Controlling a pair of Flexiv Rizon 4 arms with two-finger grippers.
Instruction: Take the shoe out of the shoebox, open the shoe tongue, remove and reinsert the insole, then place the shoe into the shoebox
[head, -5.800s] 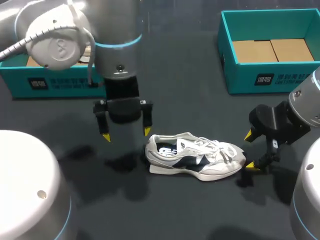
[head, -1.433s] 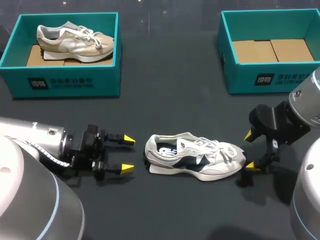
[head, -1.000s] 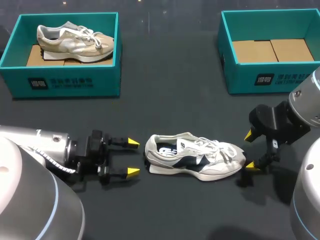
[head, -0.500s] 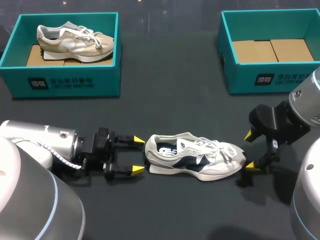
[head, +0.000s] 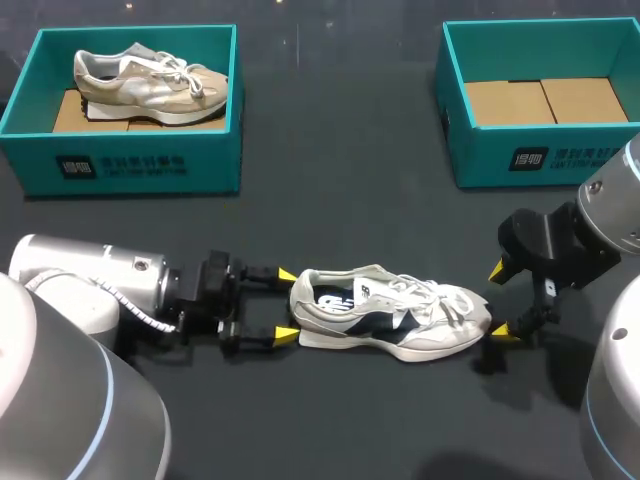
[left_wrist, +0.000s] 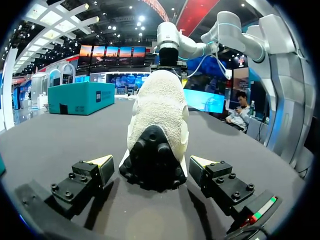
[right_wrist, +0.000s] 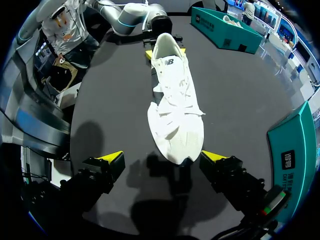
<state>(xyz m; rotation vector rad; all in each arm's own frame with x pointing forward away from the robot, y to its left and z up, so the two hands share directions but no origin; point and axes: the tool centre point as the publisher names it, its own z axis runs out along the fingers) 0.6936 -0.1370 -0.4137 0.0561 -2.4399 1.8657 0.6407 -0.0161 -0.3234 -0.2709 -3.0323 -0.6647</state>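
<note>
Even overhead light covers the dark table (head: 350, 200); soft shadows lie under the shoe (head: 390, 312) and right gripper (head: 500, 300); the silver left arm (head: 90, 285) gleams.

Two shoes (head: 390, 318) (head: 150, 78) — two shoeboxes (head: 130, 165) (head: 540, 160) — two tools (head: 286, 303) (head: 500, 301).

You're working at a robot manipulation station, not in a home or a shop. A broad, dark, matte desk (head: 340, 180) carries only staged props. Two matching teal shoeboxes stand open at its far side. The left shoebox (head: 130, 165) holds a tan shoe (head: 150, 85), and the right shoebox (head: 540, 160) holds only flat cardboard inserts (head: 545, 100). Each box has a printed label on its front wall. A single white shoe (head: 390, 312) lies on its sole in the open middle. Two heavy silver industrial arms frame it, your left arm (head: 90, 290) lying low along the desk and your right arm (head: 610, 210) coming in from the other side.
</note>
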